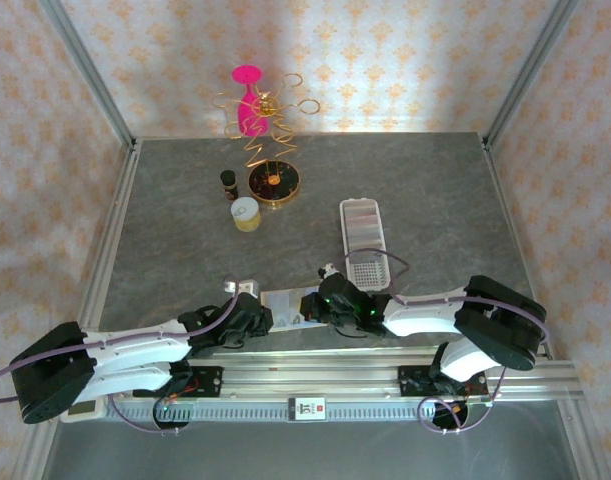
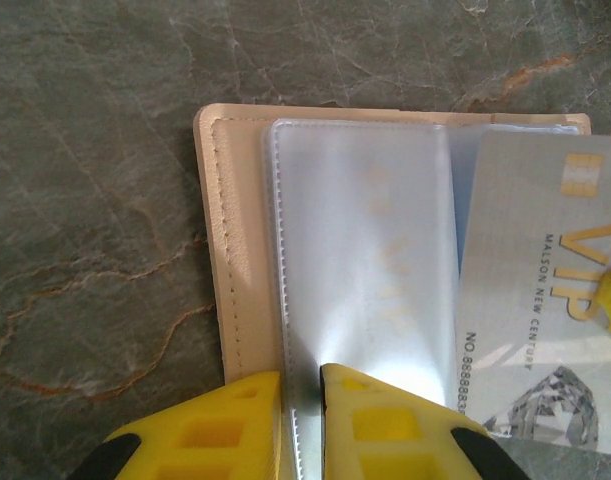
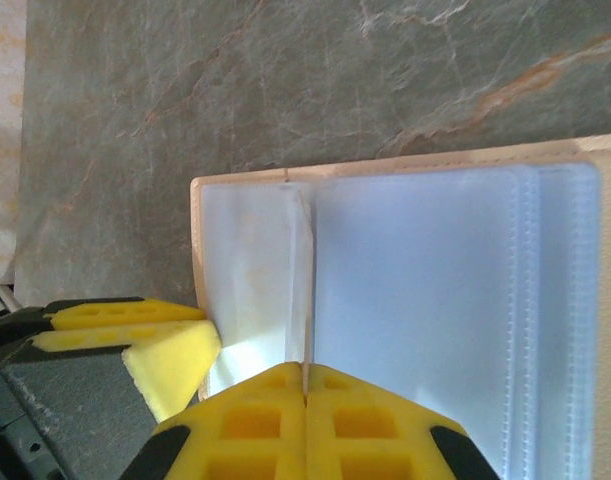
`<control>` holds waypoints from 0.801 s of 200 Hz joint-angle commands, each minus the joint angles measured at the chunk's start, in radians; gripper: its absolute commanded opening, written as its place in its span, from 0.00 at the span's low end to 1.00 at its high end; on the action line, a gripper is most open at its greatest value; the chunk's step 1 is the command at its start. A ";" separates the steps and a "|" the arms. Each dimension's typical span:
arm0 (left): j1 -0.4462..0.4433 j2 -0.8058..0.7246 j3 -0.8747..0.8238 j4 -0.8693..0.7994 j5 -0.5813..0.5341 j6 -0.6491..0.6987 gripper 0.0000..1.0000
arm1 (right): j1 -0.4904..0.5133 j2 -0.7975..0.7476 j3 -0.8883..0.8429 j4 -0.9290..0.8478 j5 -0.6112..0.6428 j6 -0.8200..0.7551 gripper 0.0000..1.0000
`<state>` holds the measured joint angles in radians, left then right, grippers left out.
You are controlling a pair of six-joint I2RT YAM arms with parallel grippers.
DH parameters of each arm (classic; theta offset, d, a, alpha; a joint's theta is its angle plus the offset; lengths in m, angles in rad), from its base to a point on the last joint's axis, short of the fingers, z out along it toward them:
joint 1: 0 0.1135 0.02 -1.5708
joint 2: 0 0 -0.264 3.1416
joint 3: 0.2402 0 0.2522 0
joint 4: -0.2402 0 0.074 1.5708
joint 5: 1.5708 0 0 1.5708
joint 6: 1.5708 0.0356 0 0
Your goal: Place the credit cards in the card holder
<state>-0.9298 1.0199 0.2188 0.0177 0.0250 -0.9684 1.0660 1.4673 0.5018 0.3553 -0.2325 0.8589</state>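
Yellow left gripper [image 2: 301,375], lower centre, nips a clear sleeve [image 2: 355,250] of the beige wallet [image 2: 225,250]; right gripper [image 3: 305,375], fully closed, clamps the silvery VIP card.

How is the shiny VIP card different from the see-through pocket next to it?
The silvery plastic VIP card carries gold letters and a printed number; the clear plastic pocket is milky and see-through. The left gripper pinches the pocket's edge, not the card. The card lies askew, the pocket square to the beige stitched wallet. Both are thin, flat rectangles.
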 commanded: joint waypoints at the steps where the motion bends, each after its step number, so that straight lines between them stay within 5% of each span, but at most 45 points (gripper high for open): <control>1: -0.008 0.020 -0.022 -0.018 -0.004 -0.001 0.16 | 0.014 0.023 -0.007 0.008 -0.017 0.011 0.00; 160: -0.008 -0.006 -0.036 -0.022 -0.020 -0.010 0.15 | 0.013 0.091 0.081 -0.012 -0.049 -0.006 0.01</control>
<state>-0.9298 1.0138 0.2119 0.0250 0.0242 -0.9688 1.0706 1.5349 0.5549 0.3599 -0.2649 0.8711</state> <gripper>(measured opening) 0.153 0.050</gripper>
